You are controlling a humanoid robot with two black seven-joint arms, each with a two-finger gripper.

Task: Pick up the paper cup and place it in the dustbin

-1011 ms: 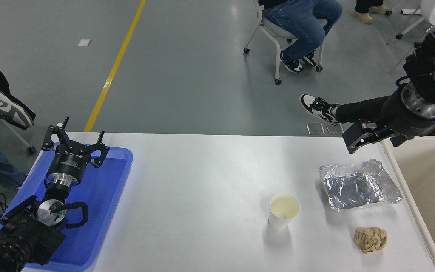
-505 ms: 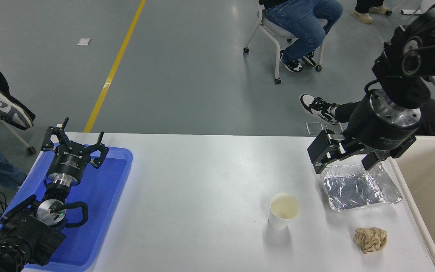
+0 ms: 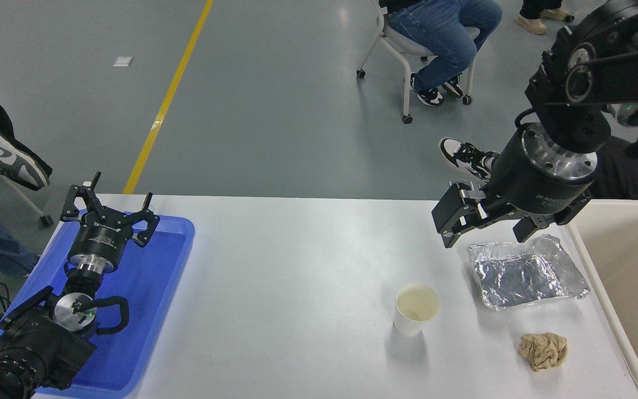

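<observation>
The paper cup (image 3: pixel 417 308) stands upright on the white table (image 3: pixel 297 277), right of the middle, with its cream inside showing. The cream-beige dustbin (image 3: pixel 594 270) stands at the table's right edge, partly cut off by the picture. My right gripper (image 3: pixel 485 226) hangs open and empty above the table's far right, over the far edge of the foil tray, up and to the right of the cup and apart from it. My left gripper (image 3: pixel 109 206) is parked open over the blue tray at the lower left.
A crinkled foil tray (image 3: pixel 526 271) lies between the cup and the dustbin. A crumpled tan paper ball (image 3: pixel 543 351) lies near the front right. A shallow blue tray (image 3: pixel 153 288) sits at the left. People sit beyond the table; a shoe (image 3: pixel 463 157) reaches near the far edge.
My right arm has swung in from the right, over the dustbin's far corner, leftward to above the foil tray. The cup, foil tray, paper ball and left arm have not moved.
</observation>
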